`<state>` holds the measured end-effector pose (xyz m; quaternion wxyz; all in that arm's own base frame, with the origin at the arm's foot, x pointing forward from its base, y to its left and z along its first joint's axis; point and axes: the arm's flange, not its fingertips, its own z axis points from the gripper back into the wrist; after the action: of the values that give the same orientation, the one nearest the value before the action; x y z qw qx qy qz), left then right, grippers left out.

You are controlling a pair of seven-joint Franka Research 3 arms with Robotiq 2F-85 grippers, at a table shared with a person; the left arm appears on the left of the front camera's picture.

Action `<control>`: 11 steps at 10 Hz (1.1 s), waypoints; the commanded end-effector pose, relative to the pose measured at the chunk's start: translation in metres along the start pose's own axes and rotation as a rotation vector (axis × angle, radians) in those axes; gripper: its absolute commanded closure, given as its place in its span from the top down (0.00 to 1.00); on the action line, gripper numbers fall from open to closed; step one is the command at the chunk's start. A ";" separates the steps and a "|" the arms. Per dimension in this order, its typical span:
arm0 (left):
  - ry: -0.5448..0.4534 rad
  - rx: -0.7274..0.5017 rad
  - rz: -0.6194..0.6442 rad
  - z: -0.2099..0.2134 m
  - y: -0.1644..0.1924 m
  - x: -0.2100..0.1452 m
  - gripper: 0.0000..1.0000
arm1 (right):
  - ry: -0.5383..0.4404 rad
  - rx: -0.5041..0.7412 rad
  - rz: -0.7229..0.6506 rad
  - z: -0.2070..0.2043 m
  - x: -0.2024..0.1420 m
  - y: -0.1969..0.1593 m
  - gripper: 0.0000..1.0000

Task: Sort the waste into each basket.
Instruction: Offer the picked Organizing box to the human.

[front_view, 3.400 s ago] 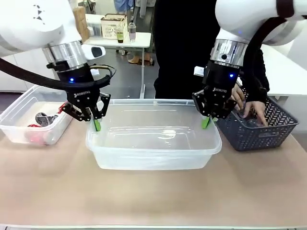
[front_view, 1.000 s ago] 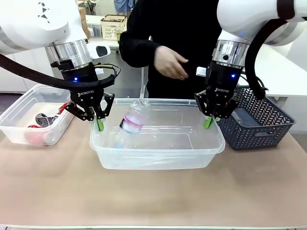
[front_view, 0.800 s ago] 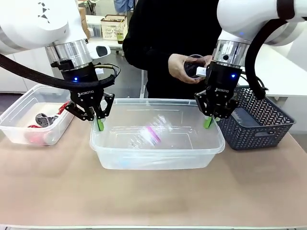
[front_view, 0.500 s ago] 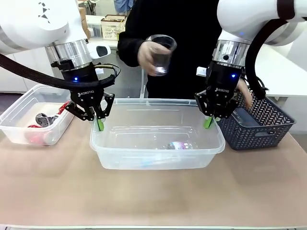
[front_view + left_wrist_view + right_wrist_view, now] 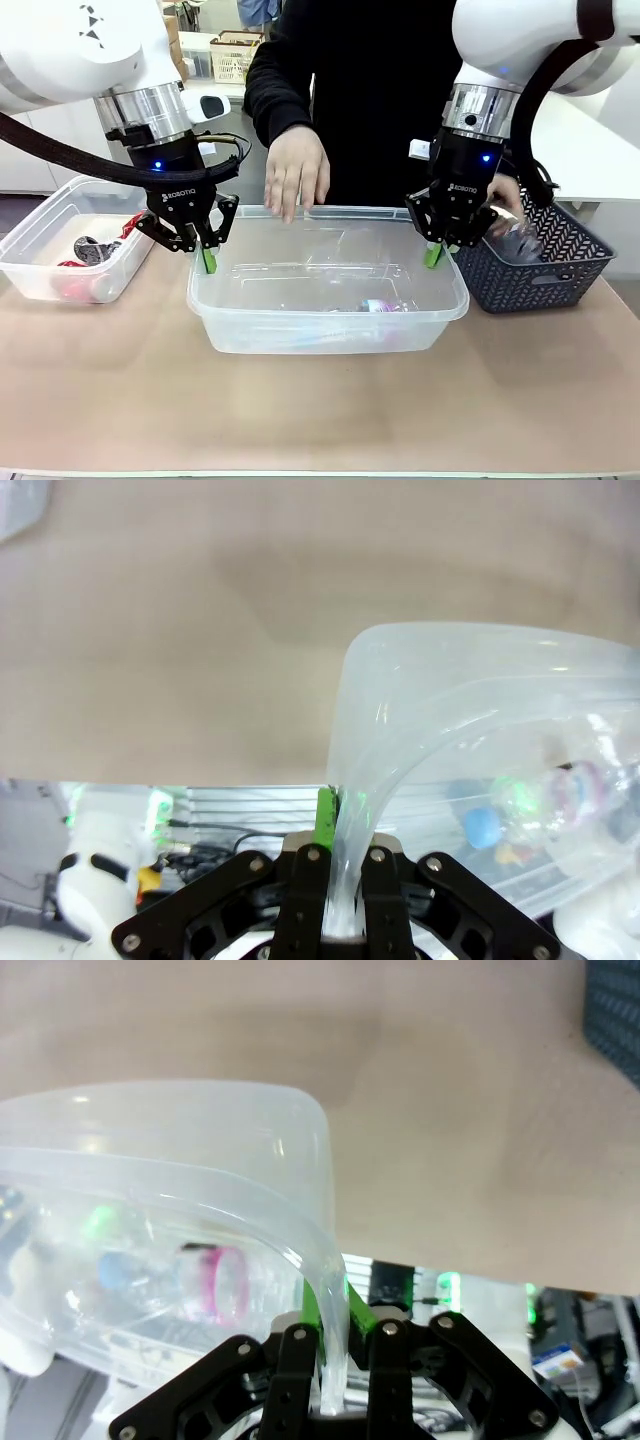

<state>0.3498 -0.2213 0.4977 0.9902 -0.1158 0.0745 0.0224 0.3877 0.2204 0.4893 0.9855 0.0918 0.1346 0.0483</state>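
Both grippers are pinching the clear tub's (image 5: 325,325) rim: left gripper (image 5: 204,262) on its left end, right gripper (image 5: 432,257) on its right. A pink-labelled bottle (image 5: 380,305) is lying inside the tub, while the person's hand (image 5: 296,178) is hovering, fingers spread, over the far rim.

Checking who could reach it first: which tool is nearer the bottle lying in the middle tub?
Right. The right tool grips the tub's rim near the bottle; the left tool grips the opposite end, farther away.
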 end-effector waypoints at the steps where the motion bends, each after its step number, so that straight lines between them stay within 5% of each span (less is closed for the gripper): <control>1: -0.009 -0.004 0.003 0.001 0.002 -0.003 0.04 | -0.004 0.011 0.006 0.002 -0.003 0.001 0.05; 11: -0.009 -0.004 0.003 0.001 0.002 -0.003 0.04 | -0.004 0.011 0.006 0.002 -0.003 0.001 0.05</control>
<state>0.3498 -0.2213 0.4976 0.9902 -0.1158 0.0746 0.0224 0.3876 0.2204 0.4893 0.9855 0.0918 0.1346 0.0483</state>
